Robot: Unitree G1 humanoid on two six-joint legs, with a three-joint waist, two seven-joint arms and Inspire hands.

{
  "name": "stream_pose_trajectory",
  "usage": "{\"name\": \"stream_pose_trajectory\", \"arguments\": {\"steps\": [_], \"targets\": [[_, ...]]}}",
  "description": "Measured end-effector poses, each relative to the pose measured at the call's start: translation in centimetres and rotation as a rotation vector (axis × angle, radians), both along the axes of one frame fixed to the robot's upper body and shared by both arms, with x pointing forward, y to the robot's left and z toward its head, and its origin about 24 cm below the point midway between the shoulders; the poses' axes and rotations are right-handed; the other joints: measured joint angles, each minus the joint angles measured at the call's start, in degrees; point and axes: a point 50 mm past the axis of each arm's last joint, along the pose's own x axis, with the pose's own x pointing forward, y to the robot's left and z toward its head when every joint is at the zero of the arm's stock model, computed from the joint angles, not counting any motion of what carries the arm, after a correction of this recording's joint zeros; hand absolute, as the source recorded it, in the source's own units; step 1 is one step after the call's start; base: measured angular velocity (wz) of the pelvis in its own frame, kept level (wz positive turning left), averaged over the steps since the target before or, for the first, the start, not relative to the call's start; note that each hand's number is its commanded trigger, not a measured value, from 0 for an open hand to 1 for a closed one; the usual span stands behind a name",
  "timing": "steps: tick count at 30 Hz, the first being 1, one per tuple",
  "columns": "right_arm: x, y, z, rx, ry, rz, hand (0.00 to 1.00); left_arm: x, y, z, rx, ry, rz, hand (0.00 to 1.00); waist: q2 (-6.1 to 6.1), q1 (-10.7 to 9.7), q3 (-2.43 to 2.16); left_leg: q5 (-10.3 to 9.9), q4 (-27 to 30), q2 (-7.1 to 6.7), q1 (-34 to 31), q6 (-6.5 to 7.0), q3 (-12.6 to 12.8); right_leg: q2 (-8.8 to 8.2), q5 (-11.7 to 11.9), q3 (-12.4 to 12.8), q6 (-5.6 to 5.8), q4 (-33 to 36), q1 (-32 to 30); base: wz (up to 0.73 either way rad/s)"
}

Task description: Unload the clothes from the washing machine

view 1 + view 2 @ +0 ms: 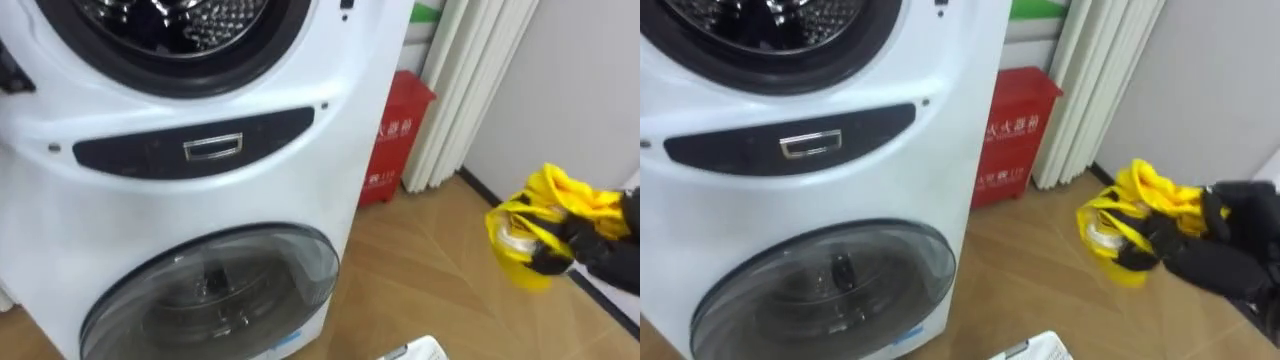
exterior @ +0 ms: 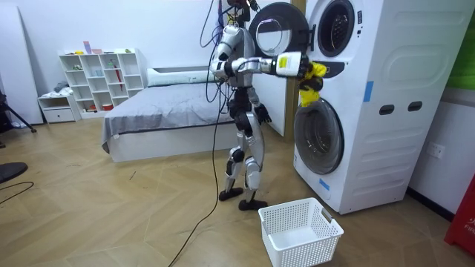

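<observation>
Right robot hand [image 1: 590, 240] comes in from the 3 o'clock edge of the eye views, its dark fingers curled round a bunched yellow cloth [image 1: 560, 190] — a firm hold, with the fabric spilling out toward 9 o'clock and a fold sagging below the fingers. The cloth is clear of the machine, in the air over the wooden floor [image 1: 440, 270], touching nothing but the hand. It has no real long axis; it is a crumpled wad.

From the hand, the white washing machine [image 1: 330, 150] lies at 9 o'clock, its upper drum opening [image 1: 190, 30] toward 10 o'clock and its lower round door [image 1: 210, 290] shut, toward 8 o'clock. A red bin [image 1: 395, 140] stands beside the machine at about 10 o'clock, with a pale curtain [image 1: 470, 80] just behind it.

In the room view the robot stands facing the stacked machine, right arm stretched level toward it, and the white basket [image 2: 300, 230] sits on the floor near its feet — at roughly 6 o'clock from the cloth, well below it. The left robot hand [image 2: 265, 115] hangs idle by the hip.

As I judge it, the pick is made and the next move turns on that drop: the right arm, the one carrying the cloth, must come down and back over the basket.
</observation>
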Motion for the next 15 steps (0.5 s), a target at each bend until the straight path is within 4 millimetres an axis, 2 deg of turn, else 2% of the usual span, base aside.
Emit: {"name": "stream_pose_trajectory", "arguments": {"steps": [1,3,4,5,7,8,11,15], "targets": [[0.2,0.3,-0.6,0.011,0.022,0.007,1.0,0.2,-0.2,-0.1,-0.003,0.002,-0.015,0.0,-0.16,0.25,-0.1,-0.06,0.56,0.06,0.05,-0.1,0.02,0.13,0.07,0.29,-0.1,-0.12,-0.07,-0.17],[0.5,1.5,-3.4,0.064,0.125,0.055,1.0,0.9,-1.0,-0.3,-0.016,0.005,-0.075,0.0,0.82,1.06,0.39,-0.04,2.78,0.65,-1.19,-0.12,-0.04,0.65,1.33,1.58,-0.29,-2.46,0.73,-0.26],[0.4,1.7,-4.2,0.075,0.154,0.062,1.0,1.1,-1.3,-0.3,-0.021,0.007,-0.09,0.0,1.25,1.32,0.31,-0.04,2.79,0.82,-1.35,-0.12,-0.11,0.88,1.81,1.66,-0.35,-3.34,0.96,-0.13],[0.2,1.9,-5.4,0.097,0.206,0.072,1.0,1.3,-1.7,-0.5,-0.029,0.007,-0.11,0.0,2.16,1.54,0.34,-0.04,2.29,0.93,-1.35,-0.13,-0.08,1.08,2.31,1.49,-0.27,-4.48,1.1,0.0],[-0.1,1.8,-7.2,0.12,0.276,0.061,1.0,1.9,-1.9,-0.5,-0.032,0.001,-0.128,0.0,2.96,1.67,0.45,-0.02,1.71,0.89,-1.73,-0.14,-0.41,1.04,2.35,1.05,-0.24,-4.61,0.7,0.09],[-0.4,1.4,-8.4,0.134,0.322,0.036,1.0,2.2,-2.0,-0.4,-0.032,-0.006,-0.136,0.0,3.22,1.71,0.28,-0.02,1.65,0.88,-2.31,-0.14,-0.58,0.93,2.37,0.72,-0.26,-4.58,0.05,0.12],[-0.6,0.8,-10.0,0.15,0.384,-0.024,1.0,2.7,-2.2,-0.4,-0.035,-0.019,-0.147,0.0,3.65,2.14,0.32,-0.01,1.65,0.9,-3.6,-0.15,-1.49,0.77,2.53,-0.26,-0.5,-4.43,-1.04,0.1],[-0.7,0.1,-11.7,0.156,0.435,-0.107,1.0,3.1,-2.9,-0.4,-0.044,-0.021,-0.183,0.0,4.04,2.1,0.11,0.3,1.73,0.7,-5.65,-0.19,-2.84,0.22,2.75,-1.45,-0.71,-4.38,-2.76,0.17]]}}
